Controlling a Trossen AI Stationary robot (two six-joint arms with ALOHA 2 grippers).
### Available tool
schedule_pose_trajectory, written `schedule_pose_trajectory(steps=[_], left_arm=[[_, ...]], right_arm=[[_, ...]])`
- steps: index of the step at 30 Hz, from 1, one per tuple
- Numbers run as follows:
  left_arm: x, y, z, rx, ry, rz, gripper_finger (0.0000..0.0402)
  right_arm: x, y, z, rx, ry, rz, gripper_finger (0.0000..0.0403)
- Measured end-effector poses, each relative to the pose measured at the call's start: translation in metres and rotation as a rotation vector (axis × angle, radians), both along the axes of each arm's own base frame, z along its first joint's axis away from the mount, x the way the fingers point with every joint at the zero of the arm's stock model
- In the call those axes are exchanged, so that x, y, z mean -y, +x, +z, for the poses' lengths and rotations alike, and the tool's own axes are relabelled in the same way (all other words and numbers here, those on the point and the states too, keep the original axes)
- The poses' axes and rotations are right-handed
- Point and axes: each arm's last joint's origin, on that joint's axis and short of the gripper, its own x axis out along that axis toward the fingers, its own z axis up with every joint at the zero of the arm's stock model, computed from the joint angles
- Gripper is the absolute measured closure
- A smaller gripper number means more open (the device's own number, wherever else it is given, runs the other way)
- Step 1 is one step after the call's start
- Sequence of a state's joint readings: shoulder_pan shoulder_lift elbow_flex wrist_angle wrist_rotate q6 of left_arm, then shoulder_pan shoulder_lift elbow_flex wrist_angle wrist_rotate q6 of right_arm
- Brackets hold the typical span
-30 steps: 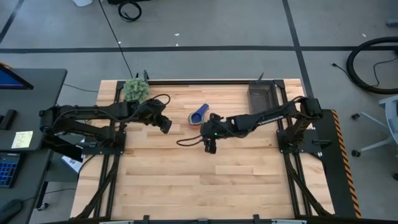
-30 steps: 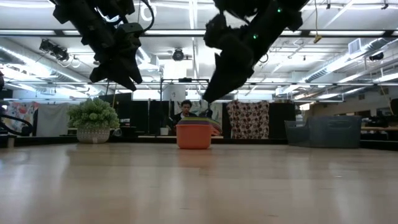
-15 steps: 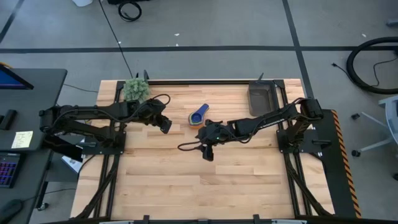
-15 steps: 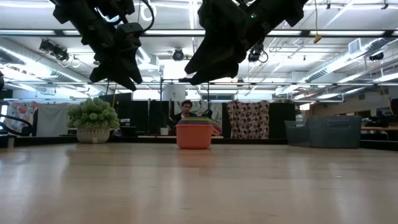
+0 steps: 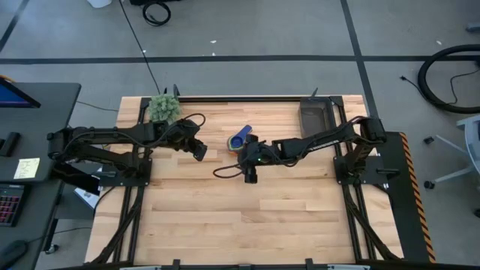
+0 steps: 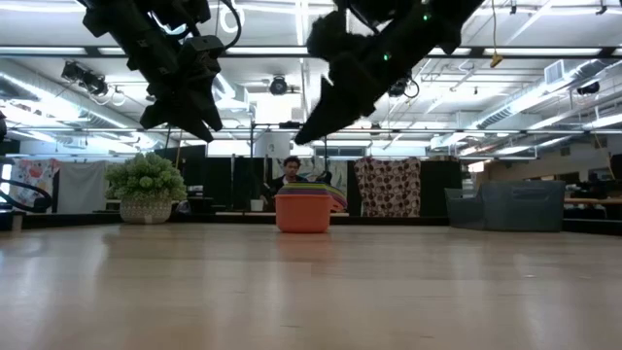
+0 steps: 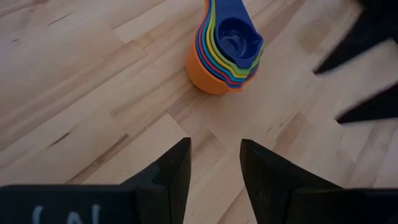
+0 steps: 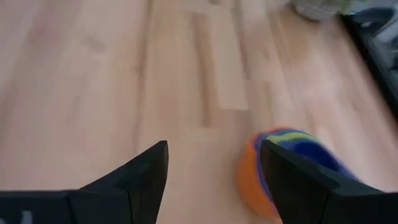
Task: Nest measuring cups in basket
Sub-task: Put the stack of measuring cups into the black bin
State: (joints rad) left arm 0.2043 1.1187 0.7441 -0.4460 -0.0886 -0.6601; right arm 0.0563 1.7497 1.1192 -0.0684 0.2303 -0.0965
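Orange-bottomed stack of measuring cups (image 5: 239,140) sits nested on the wood surface (image 5: 225,210), well apart from the basket (image 5: 315,116). My right gripper (image 5: 250,174) hovers beside the stack, fingers spread, empty; left gripper (image 5: 200,152) also spread. I'd centre over the stack before clamping.

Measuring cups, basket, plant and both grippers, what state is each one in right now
measuring cups: nested in one stack, upright on the table, not held
basket: at the table's far right corner, no cups inside
plant: upright, far left corner
left gripper: open, holding nothing
right gripper: open, beside the stack
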Motion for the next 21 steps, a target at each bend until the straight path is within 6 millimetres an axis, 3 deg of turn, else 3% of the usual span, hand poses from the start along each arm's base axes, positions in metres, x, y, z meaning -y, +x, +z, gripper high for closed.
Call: schedule_pose_trajectory(steps=[13, 21], left_arm=[[0.0, 0.0, 0.0, 0.0, 0.0, 0.001, 0.026], [0.0, 0.0, 0.0, -0.001, 0.0, 0.001, 0.026]], right_arm=[[0.016, 0.008, -0.02, -0.105, -0.299, 0.094, 0.0146], [0.027, 0.01, -0.031, -0.146, -0.28, 0.103, 0.0146]])
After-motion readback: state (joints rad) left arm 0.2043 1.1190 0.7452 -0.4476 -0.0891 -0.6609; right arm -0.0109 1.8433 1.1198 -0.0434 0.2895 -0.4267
